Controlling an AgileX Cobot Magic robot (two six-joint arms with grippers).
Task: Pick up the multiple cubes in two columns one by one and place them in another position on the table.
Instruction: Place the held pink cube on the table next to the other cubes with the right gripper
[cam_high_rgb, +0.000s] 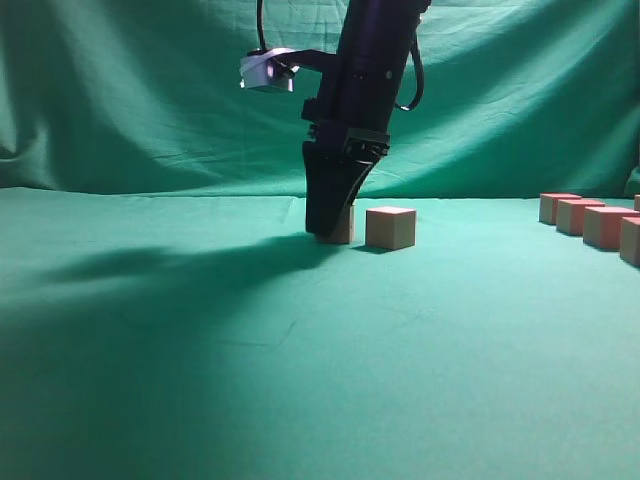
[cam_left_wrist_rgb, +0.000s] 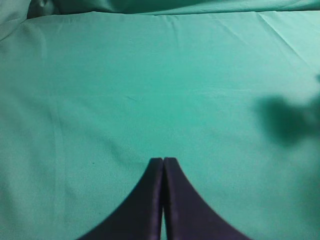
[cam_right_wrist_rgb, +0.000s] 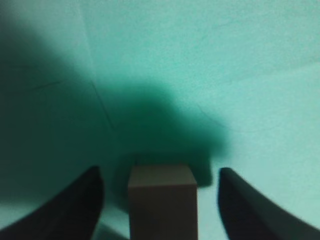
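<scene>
On my exterior view the right gripper (cam_high_rgb: 328, 235) stands almost vertical on the desk (cam_high_rgb: 300, 380), its tips down at the cloth around one cube (cam_high_rgb: 343, 226). My right wrist view shows that cube (cam_right_wrist_rgb: 161, 202) sitting between the two fingers (cam_right_wrist_rgb: 75, 210) with clear green gaps on both sides, so the jaws are released and nothing is grasped; the block rests on the desk under the arm's shadow. Just beside it to the right, apart by a narrow strip of cloth, sits a second cube (cam_high_rgb: 390, 227), upright and turned at an angle to the camera. Well away at the right edge I see the remaining cubes (cam_high_rgb: 590, 220) in a row running off the picture; I cannot count how many lie beyond the edge. The left gripper (cam_left_wrist_rgb: 163, 162) hangs over bare cloth in my left wrist view, its jaws clenched together tip to tip with nothing between them. A green curtain (cam_high_rgb: 150, 90) hangs behind the desk.
</scene>
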